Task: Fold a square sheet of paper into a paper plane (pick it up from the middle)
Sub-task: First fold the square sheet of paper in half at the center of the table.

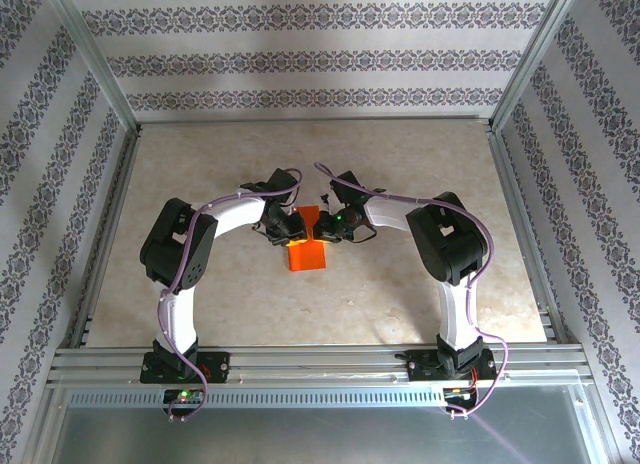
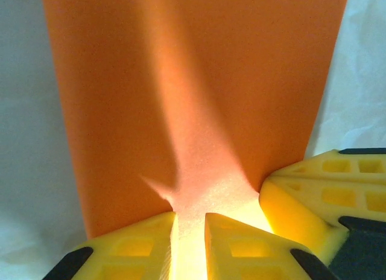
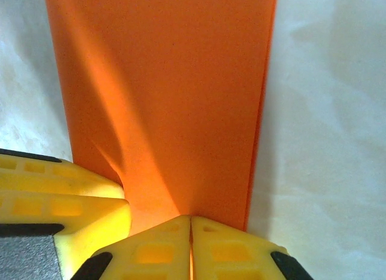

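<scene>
Left claw, paper; beige tabletop, walls

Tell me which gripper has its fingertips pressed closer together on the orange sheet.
The right gripper: its yellow fingertips nearly touch on the orange sheet, whereas the left gripper shows a bright strip of paper between its own.

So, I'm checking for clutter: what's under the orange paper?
Pale table shows around the square sheet of paper; the patch directly beneath it is covered and cannot be checked.

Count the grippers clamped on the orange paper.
2. The left gripper and the right gripper pinch the middle of the paper, side by side.
</scene>
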Motion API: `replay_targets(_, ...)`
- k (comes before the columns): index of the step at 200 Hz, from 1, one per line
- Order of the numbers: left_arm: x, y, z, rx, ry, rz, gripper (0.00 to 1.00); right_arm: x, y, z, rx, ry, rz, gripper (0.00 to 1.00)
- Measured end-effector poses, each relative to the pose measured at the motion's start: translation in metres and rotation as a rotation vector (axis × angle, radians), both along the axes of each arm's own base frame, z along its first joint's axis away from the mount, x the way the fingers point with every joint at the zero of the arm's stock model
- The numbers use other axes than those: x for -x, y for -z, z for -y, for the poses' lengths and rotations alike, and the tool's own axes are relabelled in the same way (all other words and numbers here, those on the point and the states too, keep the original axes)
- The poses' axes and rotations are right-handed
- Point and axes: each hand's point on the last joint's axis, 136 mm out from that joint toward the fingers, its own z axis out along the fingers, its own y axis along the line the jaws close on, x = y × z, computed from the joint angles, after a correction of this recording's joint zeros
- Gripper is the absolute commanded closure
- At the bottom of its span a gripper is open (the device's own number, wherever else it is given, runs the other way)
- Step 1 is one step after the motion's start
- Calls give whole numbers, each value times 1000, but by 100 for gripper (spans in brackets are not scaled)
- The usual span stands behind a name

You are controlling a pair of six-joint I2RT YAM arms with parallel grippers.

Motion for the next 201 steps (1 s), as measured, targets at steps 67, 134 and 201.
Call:
replay_targets(67, 3, 2, -15, 91, 14, 7, 78, 0, 1, 2, 20, 4, -12, 90)
replay_targets(134, 8, -9, -56, 131, -24, 44, 77, -1, 2, 2, 24, 5, -10, 91)
replay_targets(201, 4, -54, -14, 252, -28, 166, 79, 0, 2, 2, 27, 5, -10, 91)
